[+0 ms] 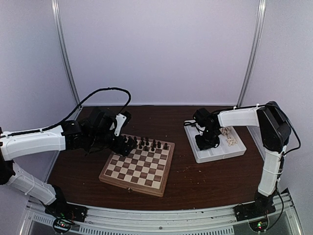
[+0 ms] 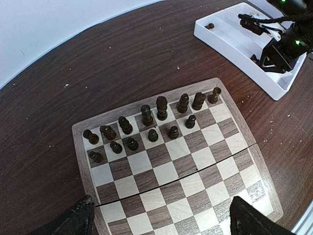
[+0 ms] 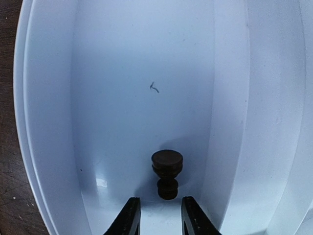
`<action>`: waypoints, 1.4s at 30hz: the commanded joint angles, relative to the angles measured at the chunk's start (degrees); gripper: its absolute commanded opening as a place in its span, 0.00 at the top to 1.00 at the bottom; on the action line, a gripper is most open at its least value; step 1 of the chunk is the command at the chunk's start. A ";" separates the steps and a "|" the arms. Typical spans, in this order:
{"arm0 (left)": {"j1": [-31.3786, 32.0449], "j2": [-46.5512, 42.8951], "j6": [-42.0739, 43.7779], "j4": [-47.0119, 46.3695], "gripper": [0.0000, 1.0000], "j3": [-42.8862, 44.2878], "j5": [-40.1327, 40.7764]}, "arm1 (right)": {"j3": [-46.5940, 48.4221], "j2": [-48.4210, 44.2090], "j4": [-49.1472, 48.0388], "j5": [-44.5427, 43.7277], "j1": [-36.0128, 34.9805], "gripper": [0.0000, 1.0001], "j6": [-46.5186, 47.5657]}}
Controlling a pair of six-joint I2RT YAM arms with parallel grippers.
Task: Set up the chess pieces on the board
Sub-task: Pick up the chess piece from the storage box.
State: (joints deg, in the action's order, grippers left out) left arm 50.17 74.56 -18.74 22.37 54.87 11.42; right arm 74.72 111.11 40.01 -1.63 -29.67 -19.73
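Note:
The board [image 1: 129, 187] lies mid-table. Several dark chess pieces [image 1: 146, 143] stand in two rows along its far edge; the left wrist view shows them upright [image 2: 146, 115] on the board [image 2: 166, 174]. My left gripper [image 1: 124, 145] hovers over the board's far left corner, jaws wide open and empty [image 2: 164, 220]. My right gripper [image 1: 206, 142] is down inside the white tray [image 1: 215, 154], open [image 3: 160, 218]. One dark piece [image 3: 167, 174] lies on its side on the tray floor just ahead of the fingertips, not gripped.
Pale cream pieces [image 1: 227, 136] are heaped in the tray's right compartment. Another dark piece [image 2: 211, 25] lies at the tray's far end. The tray walls [image 3: 230, 98] close in on the right gripper on both sides. Crumbs dot the brown table [image 1: 195, 181].

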 commanded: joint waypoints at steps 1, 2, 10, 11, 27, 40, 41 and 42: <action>-0.43 0.34 0.10 -1.59 0.04 1.35 -0.56 | 0.96 -0.63 1.31 -4.41 0.14 0.69 0.26; -0.43 0.34 0.12 -1.56 0.04 1.34 -0.53 | 1.29 -0.13 1.34 -4.77 0.14 0.69 0.34; -0.43 0.65 0.07 -1.39 0.04 1.46 -0.35 | 5.11 4.36 0.80 -5.96 0.49 0.73 0.28; -0.43 0.67 0.01 -1.31 0.04 1.51 -0.26 | 5.21 4.38 0.40 -5.62 0.61 0.74 0.22; -0.47 0.69 -0.36 -1.19 0.04 1.38 -0.35 | 5.25 4.88 -2.66 5.32 3.48 0.83 0.36; -0.43 1.01 0.14 -2.04 0.04 1.45 -1.19 | 3.08 -3.66 -1.73 5.82 3.39 0.91 6.21; -0.43 1.09 0.19 -2.22 0.04 1.51 -1.30 | 2.61 -4.70 -1.94 6.41 3.41 0.91 6.60; -0.45 1.17 0.33 -2.44 0.04 1.59 -1.45 | 1.99 -5.81 -2.30 7.19 3.42 0.91 7.15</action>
State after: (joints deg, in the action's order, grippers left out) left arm 50.17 74.85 -18.74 22.35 54.87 11.22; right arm 78.35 110.80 38.74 3.70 -26.35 -15.27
